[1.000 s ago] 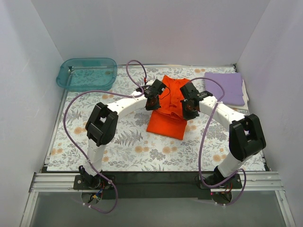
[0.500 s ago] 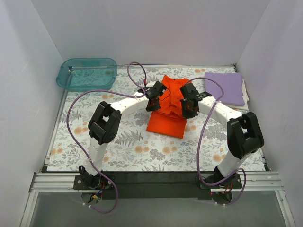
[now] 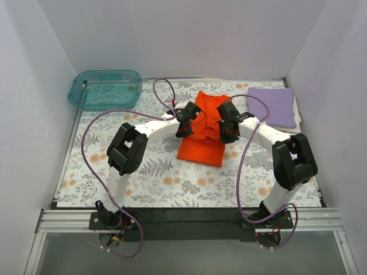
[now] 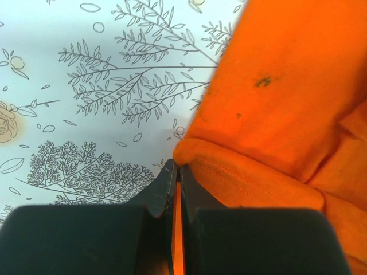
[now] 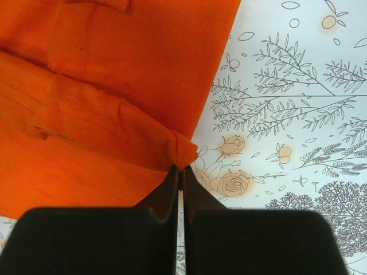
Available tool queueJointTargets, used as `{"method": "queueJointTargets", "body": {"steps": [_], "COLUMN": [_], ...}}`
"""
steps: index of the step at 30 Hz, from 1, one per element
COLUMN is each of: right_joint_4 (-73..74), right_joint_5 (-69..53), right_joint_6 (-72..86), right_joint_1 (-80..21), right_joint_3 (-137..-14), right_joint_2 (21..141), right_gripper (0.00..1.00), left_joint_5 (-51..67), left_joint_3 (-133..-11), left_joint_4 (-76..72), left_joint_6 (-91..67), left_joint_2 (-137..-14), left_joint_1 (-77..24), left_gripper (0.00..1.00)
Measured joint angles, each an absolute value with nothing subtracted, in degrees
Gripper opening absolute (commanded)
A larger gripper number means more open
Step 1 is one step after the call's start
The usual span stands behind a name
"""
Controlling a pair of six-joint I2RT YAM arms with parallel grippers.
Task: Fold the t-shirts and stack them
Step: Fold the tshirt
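while the orange-red t-shirt (image 3: pixel 202 148) lies partly folded mid-table on the floral mat (image 3: pixel 143 172), the left gripper (image 4: pixel 176 173) is clenched on its left edge and the right gripper (image 5: pixel 179 172) on its right edge. the lavender t-shirt (image 3: pixel 272 106) lies folded at the far right corner, apart from both.

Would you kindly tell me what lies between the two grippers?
The orange t-shirt: in the top view it spans from the left gripper to the right gripper, each shut on an edge.
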State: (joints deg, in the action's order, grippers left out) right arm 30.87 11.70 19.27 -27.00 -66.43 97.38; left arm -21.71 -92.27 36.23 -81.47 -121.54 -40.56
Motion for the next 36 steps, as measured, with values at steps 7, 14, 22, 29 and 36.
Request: {"method": "queueJointTargets", "body": {"steps": [7, 14, 22, 29, 36], "right_joint_4": [30.1, 29.6, 28.4, 27.3, 26.7], "right_joint_5": [11.7, 11.9, 12.7, 13.6, 14.3], "right_joint_6": [19.1, 19.0, 19.0, 19.0, 19.1], "right_joint_1": [-27.0, -27.0, -27.0, -27.0, -26.9], "right_joint_3": [-66.4, -66.4, -66.4, -66.1, -65.8], "right_joint_2": [96.6, 96.6, 97.3, 99.2, 99.7], "right_gripper": [0.01, 0.01, 0.01, 0.01, 0.31], "left_joint_5": [-22.2, -23.3, -23.6, -23.6, -24.3], "left_joint_3": [-91.5, -91.5, -91.5, -91.5, -91.5], "left_joint_4": [35.5, 35.5, 34.9, 34.2, 34.2], "left_joint_6": [-82.0, -82.3, -82.3, -82.2, -81.8], "left_joint_2": [-121.3, -121.3, -121.3, -121.3, -121.3], "left_joint_1": [-40.6, -40.6, -40.6, -40.6, -40.5], "left_gripper": [0.00, 0.00, 0.00, 0.05, 0.35]}}
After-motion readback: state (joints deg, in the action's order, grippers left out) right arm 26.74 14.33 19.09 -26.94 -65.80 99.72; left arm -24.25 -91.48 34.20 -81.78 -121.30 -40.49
